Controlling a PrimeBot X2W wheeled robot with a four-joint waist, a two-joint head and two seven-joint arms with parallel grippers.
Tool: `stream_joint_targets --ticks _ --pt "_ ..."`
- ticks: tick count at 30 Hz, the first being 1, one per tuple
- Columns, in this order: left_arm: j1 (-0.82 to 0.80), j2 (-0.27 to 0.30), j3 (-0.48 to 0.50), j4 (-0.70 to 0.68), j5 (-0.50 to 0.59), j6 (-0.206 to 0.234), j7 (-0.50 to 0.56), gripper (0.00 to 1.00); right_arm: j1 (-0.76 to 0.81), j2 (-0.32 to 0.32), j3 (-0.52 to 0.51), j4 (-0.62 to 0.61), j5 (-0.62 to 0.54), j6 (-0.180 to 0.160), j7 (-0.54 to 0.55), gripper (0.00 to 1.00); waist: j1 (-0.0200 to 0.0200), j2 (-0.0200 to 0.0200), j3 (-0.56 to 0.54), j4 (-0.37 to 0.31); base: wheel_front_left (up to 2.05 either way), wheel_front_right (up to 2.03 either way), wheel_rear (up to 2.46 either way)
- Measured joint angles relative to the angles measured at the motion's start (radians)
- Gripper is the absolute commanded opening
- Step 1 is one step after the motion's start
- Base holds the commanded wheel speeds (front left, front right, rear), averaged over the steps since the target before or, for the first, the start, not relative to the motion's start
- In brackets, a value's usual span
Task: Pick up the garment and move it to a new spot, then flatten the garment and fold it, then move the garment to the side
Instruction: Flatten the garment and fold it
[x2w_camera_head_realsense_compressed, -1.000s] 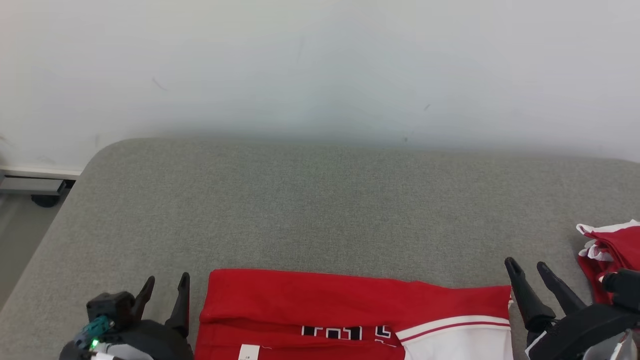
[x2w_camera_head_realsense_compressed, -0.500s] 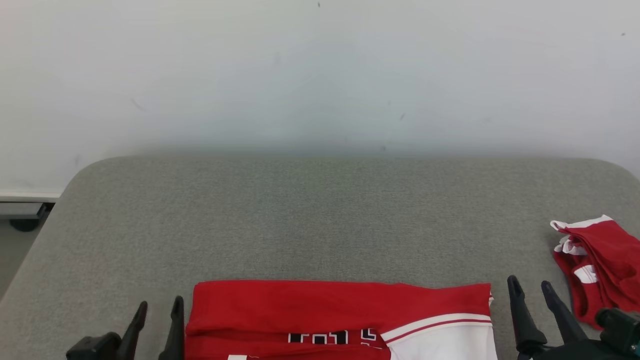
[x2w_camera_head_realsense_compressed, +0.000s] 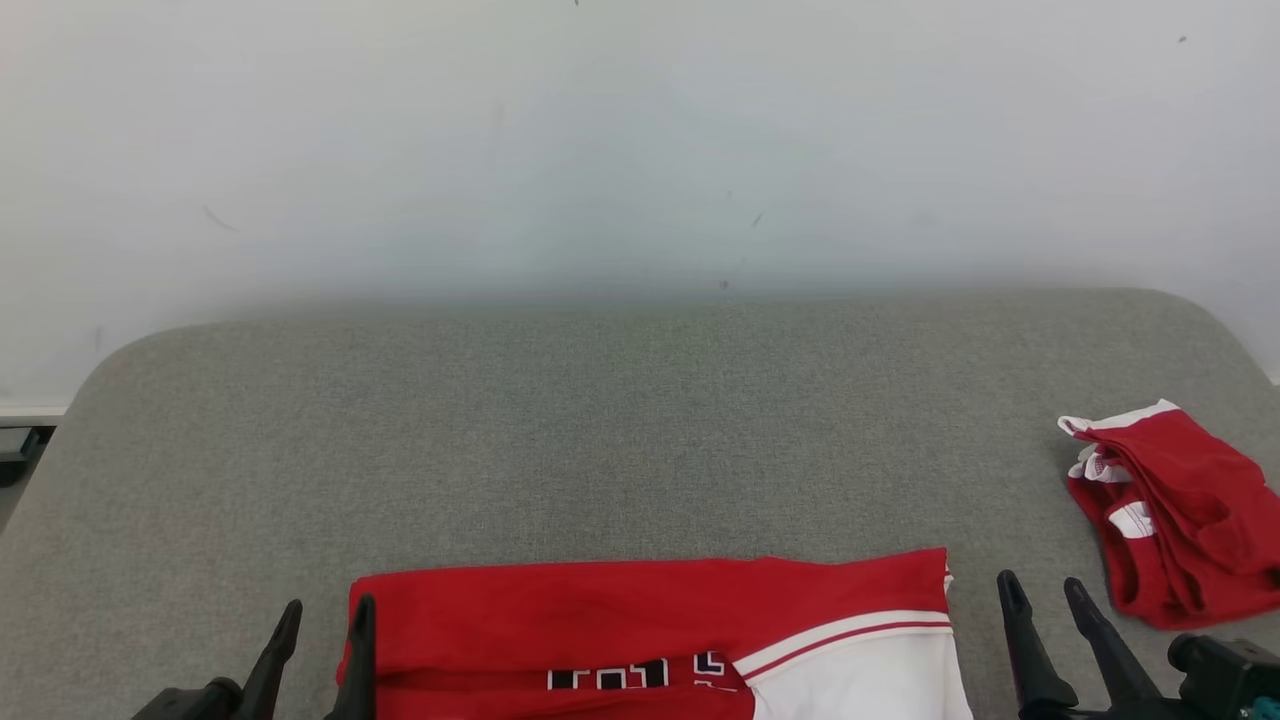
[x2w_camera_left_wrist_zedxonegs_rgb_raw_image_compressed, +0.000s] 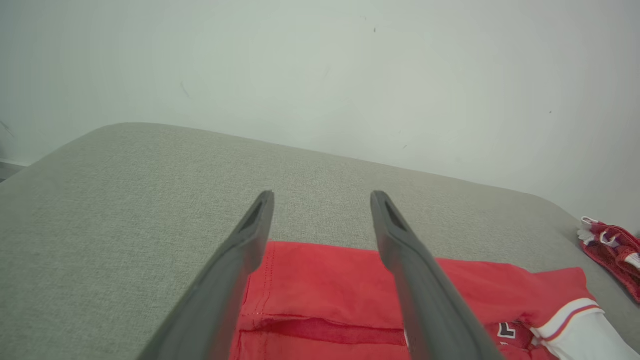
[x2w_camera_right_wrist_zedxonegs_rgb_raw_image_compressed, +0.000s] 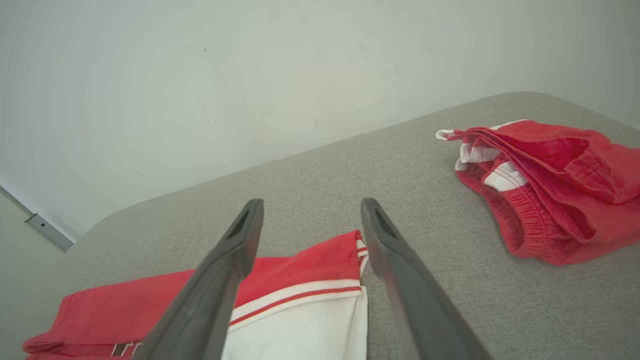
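Left gripper (x2w_camera_head_realsense_compressed: 328, 610) rises from the lower left of the head view with its two dark fingers spread wide and nothing between them; its inner finger stands right at the left edge of the garment (x2w_camera_head_realsense_compressed: 640, 615), and whether it touches the cloth cannot be told. Opposite it, the right gripper (x2w_camera_head_realsense_compressed: 1040, 585) is likewise released and empty, standing just beside the garment's right end over bare upholstery. That garment, red with a white panel, a red-and-white stripe and partly hidden black-and-white lettering, lies folded into a long flat band along the near side of the grey surface (x2w_camera_head_realsense_compressed: 600, 430), cut off by the bottom of the head view. Underneath is a padded top covered in coarse grey woven fabric, with rounded far corners, and most of it lies bare between the garment and the back edge. Behind it a plain off-white wall (x2w_camera_head_realsense_compressed: 640, 130) carries a few small dark specks and faint scuffs. Past the surface's left corner a pale skirting strip (x2w_camera_head_realsense_compressed: 30, 410) runs along the foot of the wall. Off to the right, apart from the folded piece, a crumpled red garment (x2w_camera_head_realsense_compressed: 1170, 510) with white trim sits on the same grey fabric.
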Motion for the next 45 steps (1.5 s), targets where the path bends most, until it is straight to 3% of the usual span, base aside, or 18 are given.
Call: stream_joint_targets --ticks 14,22,27,34,45 --pt "0.021 0.013 -0.002 -0.085 0.012 0.016 0.046 1.00 -0.019 0.000 -0.011 0.056 0.003 0.016 -0.027 1.00 0.0000 0.0000 0.004 0.007 0.00 0.00 0.00" --pt "0.020 0.016 -0.010 -0.112 0.020 0.016 0.080 1.00 -0.026 -0.025 0.049 0.152 -0.022 -0.031 0.163 1.00 0.0000 0.0000 0.003 0.019 0.00 0.00 0.00" --pt "0.018 0.006 -0.031 -0.119 0.021 0.017 0.106 1.00 -0.109 -0.043 0.042 0.220 -0.008 -0.070 0.291 1.00 0.0000 0.0000 0.006 0.027 0.00 0.00 0.00" --pt "0.014 0.000 -0.037 -0.124 0.021 0.017 0.129 1.00 -0.168 -0.059 0.042 0.315 -0.003 -0.086 0.443 1.00 0.0000 0.0000 0.016 0.054 0.00 0.00 0.00" --pt "0.012 -0.004 -0.035 -0.131 0.021 0.017 0.154 1.00 -0.280 -0.040 0.072 0.402 -0.010 -0.098 0.593 1.00 0.0000 0.0000 0.036 0.079 0.00 0.00 0.00"
